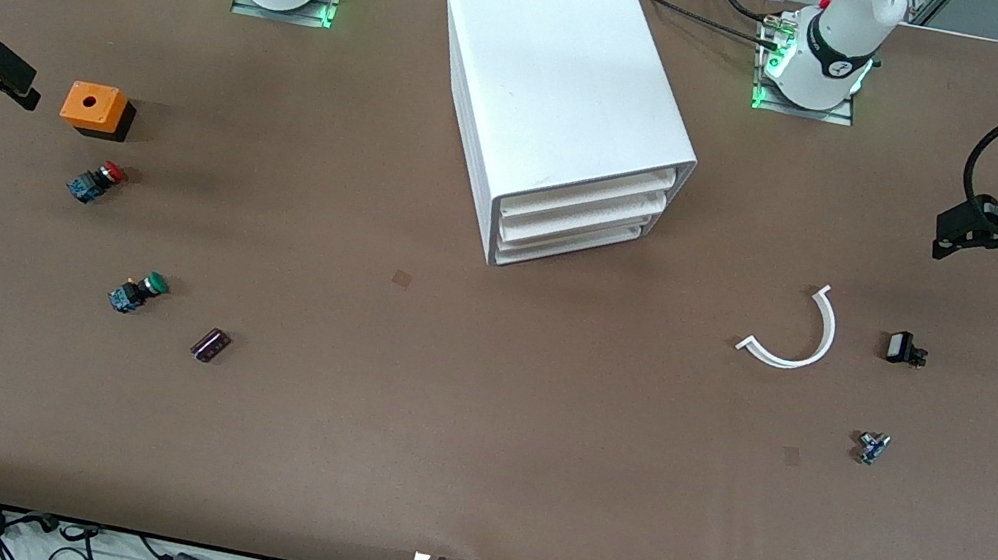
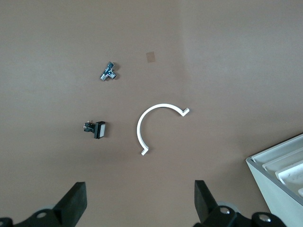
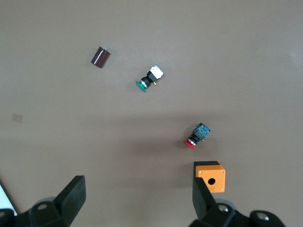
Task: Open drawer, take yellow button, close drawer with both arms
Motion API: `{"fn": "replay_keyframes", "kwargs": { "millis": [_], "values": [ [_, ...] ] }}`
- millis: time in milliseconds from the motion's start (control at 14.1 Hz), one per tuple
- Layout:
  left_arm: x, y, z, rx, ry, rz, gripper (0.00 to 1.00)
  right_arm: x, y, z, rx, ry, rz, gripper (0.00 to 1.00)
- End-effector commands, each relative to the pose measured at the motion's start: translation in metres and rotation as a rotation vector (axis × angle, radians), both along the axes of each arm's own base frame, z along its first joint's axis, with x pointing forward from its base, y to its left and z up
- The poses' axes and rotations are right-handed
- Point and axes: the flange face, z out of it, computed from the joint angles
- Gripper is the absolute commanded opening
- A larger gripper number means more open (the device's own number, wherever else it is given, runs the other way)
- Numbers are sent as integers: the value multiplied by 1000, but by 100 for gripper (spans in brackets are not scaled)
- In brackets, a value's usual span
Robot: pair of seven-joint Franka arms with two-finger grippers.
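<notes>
Cabinet: a big white box (image 1: 565, 98) in the middle of the table (image 1: 466, 477), between the two arm bases. Its front faces the front camera's side of the table and is turned a bit toward the left arm's end.
Drawer: the top one of three (image 1: 591, 186). It is shut.
Button: the orange-yellow one cannot be seen anywhere. My guess is that it is inside the shut drawer.
Left gripper: (image 1: 952, 239) up in the air over the left arm's end of the table. Its fingers (image 2: 73, 201) are spread wide and hold nothing.
Right gripper: (image 1: 19, 88) up in the air over the right arm's end of the table, beside an orange box (image 1: 94, 107). Its fingers (image 3: 71, 196) are spread wide and hold nothing.
Which arm is closer: the drawer's front is turned a bit toward the left arm's side, so I think the left arm has the easy way in. The drawer should slide out toward the front camera's side, a bit toward that arm's end.
Other things: a red button (image 1: 96, 181) and a green button (image 1: 137, 292) lie near the right arm's end. A white curved piece (image 1: 794, 332) lies between the cabinet and the left gripper.
How far along: nothing is done yet.
</notes>
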Motion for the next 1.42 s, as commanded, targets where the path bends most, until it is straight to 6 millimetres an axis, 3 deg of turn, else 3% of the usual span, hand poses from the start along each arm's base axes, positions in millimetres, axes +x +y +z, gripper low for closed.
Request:
{"fn": "replay_keyframes", "kwargs": {
  "millis": [0, 498, 712, 996, 1210, 1352],
  "values": [
    [-4, -1, 9, -13, 0, -13, 100, -3, -3, -1, -4, 0, 18, 100],
    [-7, -6, -2, -12, 66, -22, 100, -4, -3, -1, -4, 5, 18, 100],
    [-12, -35, -22, -36, 180, -68, 100, -3, -4, -2, -4, 2, 16, 100],
    [-24, -80, -30, -51, 307, -174, 100, -2, -2, -2, -4, 0, 18, 100],
    [-16, -107, -56, -183, 359, -283, 100, -1, -1, -4, -4, 3, 21, 100],
    [-1, -112, -82, -340, 397, -316, 100, 0, -1, -8, -3, 11, 20, 100]
  ]
}}
